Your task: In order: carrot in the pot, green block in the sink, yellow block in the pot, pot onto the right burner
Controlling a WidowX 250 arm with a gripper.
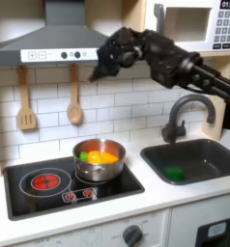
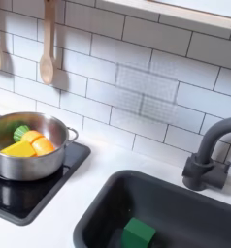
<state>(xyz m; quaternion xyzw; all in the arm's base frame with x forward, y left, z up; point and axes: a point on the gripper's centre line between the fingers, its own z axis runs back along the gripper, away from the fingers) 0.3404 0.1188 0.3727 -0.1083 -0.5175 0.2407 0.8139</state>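
**Toy kitchen: pot on right burner, green block in sink**

The pot [image 1: 99, 161] sat on the right burner of the black cooktop [image 1: 49, 189] in the first exterior view, with the left burner [image 1: 45, 179] glowing red beside it. Inside the pot [image 2: 25, 150], seen in the second exterior view, lay the carrot [image 2: 42, 145], its green leafy end toward the pot's back wall, and the yellow block [image 2: 19, 149] pressed against it. The green block [image 1: 174, 174] rested on the floor of the sink [image 1: 219, 166] near its front left corner in the first exterior view; in the second exterior view the green block [image 2: 139, 232] lay by the front edge of the sink [image 2: 98, 208], with the dark faucet [image 2: 207, 155] standing at the back rim. The end effector [image 1: 103, 66] hung high above the cooktop, in front of the range hood [image 1: 49, 39], well apart from the pot; whether its fingers were apart or together could not be told. Two wooden utensils [image 1: 74, 101] hung on the tiled wall behind the white table [image 1: 136, 207].
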